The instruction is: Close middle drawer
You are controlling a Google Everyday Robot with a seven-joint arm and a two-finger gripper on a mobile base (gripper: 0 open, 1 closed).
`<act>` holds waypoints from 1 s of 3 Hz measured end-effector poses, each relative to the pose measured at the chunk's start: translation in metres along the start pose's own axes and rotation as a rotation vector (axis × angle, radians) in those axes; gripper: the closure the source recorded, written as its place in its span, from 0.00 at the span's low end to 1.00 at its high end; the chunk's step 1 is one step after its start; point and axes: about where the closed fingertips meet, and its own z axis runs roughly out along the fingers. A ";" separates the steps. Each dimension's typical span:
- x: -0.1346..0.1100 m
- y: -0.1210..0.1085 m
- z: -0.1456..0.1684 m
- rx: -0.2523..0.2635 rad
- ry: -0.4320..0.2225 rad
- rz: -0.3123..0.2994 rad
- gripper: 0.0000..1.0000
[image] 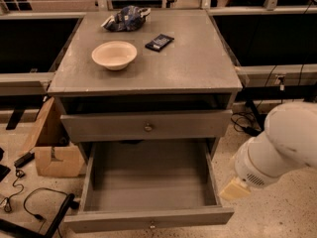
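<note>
The hand (234, 190), open or closed I cannot tell, sits just right of the open middle drawer (148, 187); an off-centre push from there could skew and jam it.

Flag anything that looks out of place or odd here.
The middle drawer stands pulled far out, bare inside exposed, unlike the drawer above it. The gripper hangs off its right front corner, not touching.
</note>
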 end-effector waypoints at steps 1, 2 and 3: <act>0.002 0.002 0.002 -0.001 0.003 0.002 0.66; 0.002 0.002 0.001 -0.001 0.003 0.001 0.89; 0.002 0.002 0.002 -0.001 0.003 0.001 1.00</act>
